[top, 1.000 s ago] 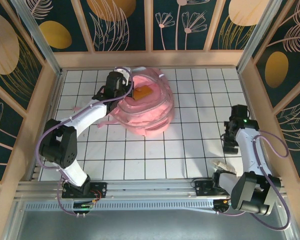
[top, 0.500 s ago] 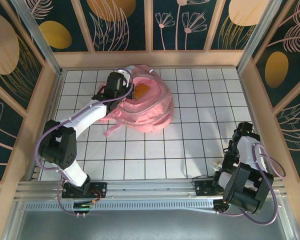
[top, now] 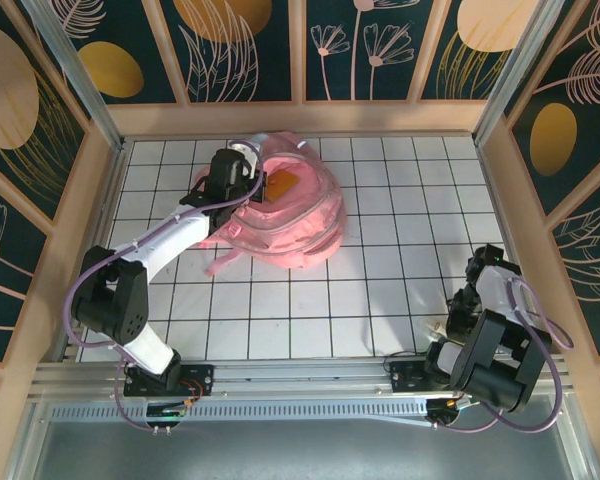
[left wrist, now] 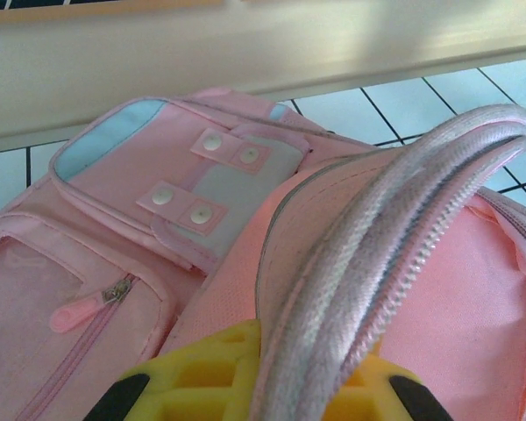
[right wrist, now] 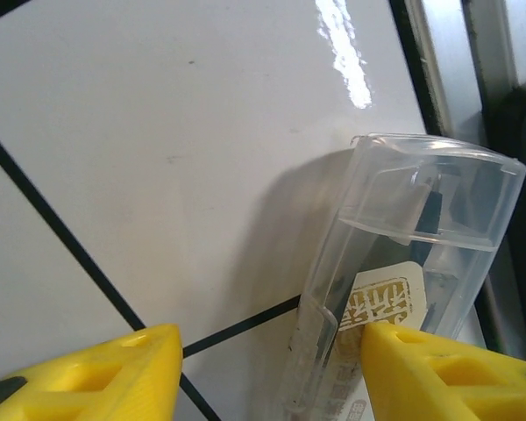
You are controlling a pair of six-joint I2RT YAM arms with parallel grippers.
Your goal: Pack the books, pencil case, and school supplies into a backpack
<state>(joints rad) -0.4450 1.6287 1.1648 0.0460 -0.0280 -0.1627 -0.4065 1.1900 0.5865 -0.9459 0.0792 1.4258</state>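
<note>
Two grippers: the left gripper (left wrist: 263, 390) pinches the zip rim of the large soft pink backpack (left wrist: 114, 263); the right gripper (right wrist: 270, 344), jaws apart, hangs over the long clear plastic packet (right wrist: 394, 254).

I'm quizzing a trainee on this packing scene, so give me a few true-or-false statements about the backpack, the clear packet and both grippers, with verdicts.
1. The left gripper has its jaws shut on the zippered rim of the backpack. True.
2. The clear packet lies inside the backpack. False: it lies on the table, near the right arm's base.
3. An orange item shows in the backpack's opening. True.
4. The right gripper has its jaws clamped on the packet. False: they stand apart, and the packet lies flat beside one of them.
</note>
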